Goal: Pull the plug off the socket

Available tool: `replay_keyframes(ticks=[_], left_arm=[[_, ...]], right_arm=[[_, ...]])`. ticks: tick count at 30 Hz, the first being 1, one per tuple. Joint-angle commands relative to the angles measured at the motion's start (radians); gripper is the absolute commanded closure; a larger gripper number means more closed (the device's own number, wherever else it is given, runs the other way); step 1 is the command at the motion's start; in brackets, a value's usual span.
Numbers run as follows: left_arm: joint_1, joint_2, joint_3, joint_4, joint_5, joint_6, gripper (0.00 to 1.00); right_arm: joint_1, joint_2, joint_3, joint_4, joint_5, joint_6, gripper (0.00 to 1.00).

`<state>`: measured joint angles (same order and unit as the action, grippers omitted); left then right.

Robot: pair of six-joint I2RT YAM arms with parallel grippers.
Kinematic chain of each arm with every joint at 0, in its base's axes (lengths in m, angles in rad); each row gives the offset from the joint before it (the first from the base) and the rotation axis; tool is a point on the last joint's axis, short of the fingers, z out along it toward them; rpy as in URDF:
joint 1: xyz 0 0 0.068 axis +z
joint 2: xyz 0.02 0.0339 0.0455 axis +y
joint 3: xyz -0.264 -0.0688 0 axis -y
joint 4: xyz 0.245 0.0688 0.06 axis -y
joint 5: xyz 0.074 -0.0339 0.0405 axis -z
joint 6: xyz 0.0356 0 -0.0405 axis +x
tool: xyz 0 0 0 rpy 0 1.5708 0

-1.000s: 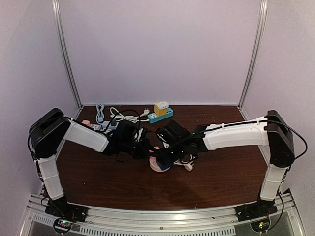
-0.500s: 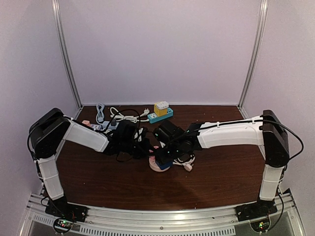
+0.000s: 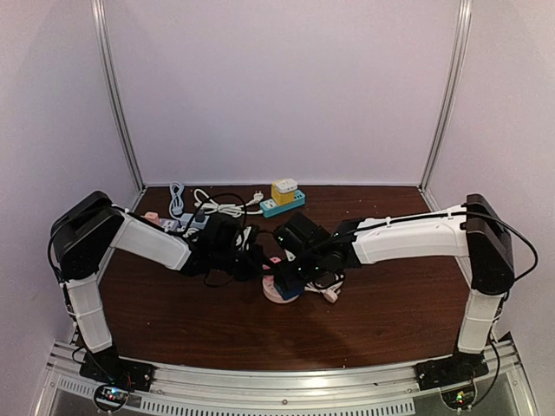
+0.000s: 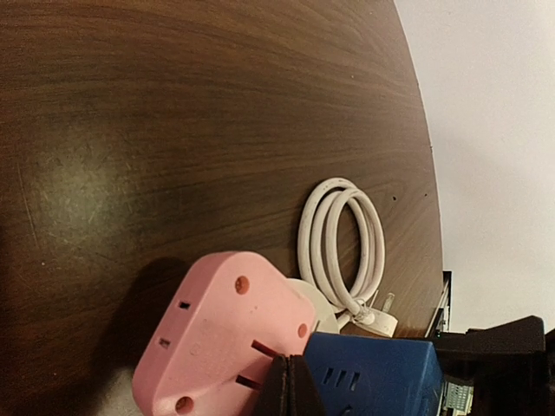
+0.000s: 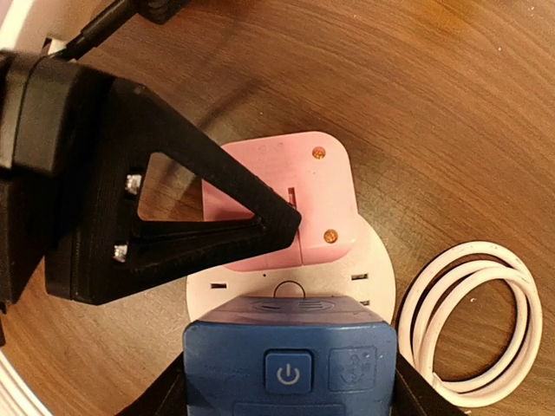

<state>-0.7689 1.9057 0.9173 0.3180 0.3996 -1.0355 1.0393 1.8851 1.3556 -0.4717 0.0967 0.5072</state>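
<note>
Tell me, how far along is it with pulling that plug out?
Done: both arms are in place. In hand: the left fingers, shut, press on the pink block, while the right fingers clasp the blue plug from both sides. Left: the blue plug sits on the white round socket, so the pull itself seems not yet made.

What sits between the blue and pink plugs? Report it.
Between blue plug and pink plug: only the round white socket's face, in the right wrist view.
</note>
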Motion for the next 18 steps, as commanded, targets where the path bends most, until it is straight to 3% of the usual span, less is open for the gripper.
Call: replay_keyframes(ticks=[1,5,14,18], left_arm=[[-0.010,0.108,-0.104,-0.398,-0.087,0.006,1.00],[-0.012,0.108,-0.097,-0.404,-0.092,0.005,1.00],[-0.017,0.108,-0.111,-0.401,-0.103,-0.011,1.00],[-0.017,0.108,-0.111,-0.405,-0.105,-0.012,1.00]], right_arm=[[-0.104,-0.094,-0.047,0.114,-0.035,0.082,0.77],[-0.084,-0.090,-0.025,0.095,0.014,0.062,0.77],[0.073,0.027,0.149,-0.087,0.382,-0.048,0.78],[0.069,0.018,0.131,-0.075,0.379,-0.026,0.79]])
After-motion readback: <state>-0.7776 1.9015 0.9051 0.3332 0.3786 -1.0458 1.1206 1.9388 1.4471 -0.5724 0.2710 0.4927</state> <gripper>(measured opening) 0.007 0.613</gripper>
